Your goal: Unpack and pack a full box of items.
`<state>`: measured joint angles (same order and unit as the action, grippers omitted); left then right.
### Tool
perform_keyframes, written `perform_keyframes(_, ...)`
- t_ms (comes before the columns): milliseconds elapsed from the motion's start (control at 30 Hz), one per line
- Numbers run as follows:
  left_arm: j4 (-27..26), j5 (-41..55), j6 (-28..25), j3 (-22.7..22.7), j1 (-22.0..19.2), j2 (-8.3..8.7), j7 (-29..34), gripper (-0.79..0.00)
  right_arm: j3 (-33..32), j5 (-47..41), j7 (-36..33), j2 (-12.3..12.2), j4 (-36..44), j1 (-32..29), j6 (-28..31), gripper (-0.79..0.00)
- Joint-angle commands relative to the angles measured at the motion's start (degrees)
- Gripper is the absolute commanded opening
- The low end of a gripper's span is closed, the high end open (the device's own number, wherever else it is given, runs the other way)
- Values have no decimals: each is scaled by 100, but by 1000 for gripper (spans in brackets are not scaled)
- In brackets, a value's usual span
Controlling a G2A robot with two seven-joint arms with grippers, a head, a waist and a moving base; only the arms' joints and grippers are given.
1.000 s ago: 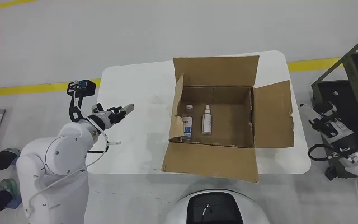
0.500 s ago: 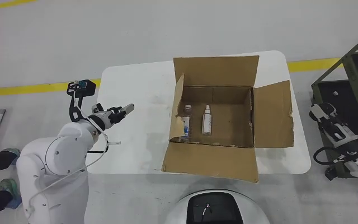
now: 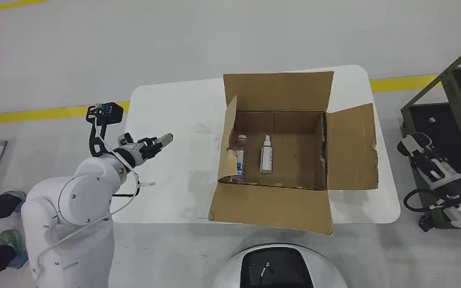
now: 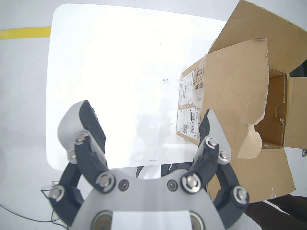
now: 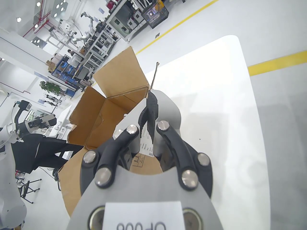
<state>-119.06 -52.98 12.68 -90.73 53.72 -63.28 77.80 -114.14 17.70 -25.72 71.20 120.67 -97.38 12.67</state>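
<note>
Left pincer [image 4: 147, 111]: open wide with nothing between its pads, hanging over the counter [image 3: 180, 108] edge.
Right pincer [image 5: 150, 104]: its fingers are pressed together on nothing, so count it as closed and empty.
Box [image 3: 277, 90]: it stands on the counter with all 4 flaps folded out. It is ahead of your left pincer and well apart from it, across a stretch of bare counter. From your right pincer it sits ahead and lower, much nearer, with a side flap closest.
Bottles: 2 lie flat on the box floor, a clear bottle [image 3: 240, 155] with a blue label and a white spray bottle [image 3: 266, 153] just beside it. Both are toward the wall facing your left pincer, with the clear one nearer that wall.
Done so far: the box is open and ready to reach into (that much I can credit). Neither bottle is out, so I judge the unpacking of these 2 not yet begun.
Left to do: lift out each bottle, set it on the counter, then put both back, which is nearly the whole job.
Your next move: the left pincer is already open, so I would send it over the near wall for the clear bottle. Watch the torn flap edge on that side.
</note>
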Motion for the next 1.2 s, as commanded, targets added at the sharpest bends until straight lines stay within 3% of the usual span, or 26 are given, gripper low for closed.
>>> perform_keyframes(0,0,0,0,0,0,0,0,0,0,0,0,0,0,0,1,-785)
perform_keyframes(133,0,0,0,0,0,0,0,0,0,0,0,0,0,0,1,-785)
perform_keyframes(167,0,0,0,0,0,0,0,0,0,0,0,0,0,0,1,0)
perform_keyframes(467,0,0,0,0,0,0,0,0,216,150,256,-9,17,106,6,0)
perform_keyframes(667,0,0,0,0,0,0,0,0,26,342,950,-22,-473,478,38,0)
perform_keyframes(700,0,0,0,0,0,0,0,0,-6,387,1036,-28,-606,566,14,-576)
perform_keyframes(733,0,0,0,0,0,0,0,0,-32,446,1134,-33,-758,657,-17,-785)
perform_keyframes(967,0,0,0,0,0,0,0,0,424,900,1320,-34,-1453,940,-124,-785)
perform_keyframes(1167,0,0,0,0,0,0,0,0,1324,1092,1296,21,-1017,645,250,-785)
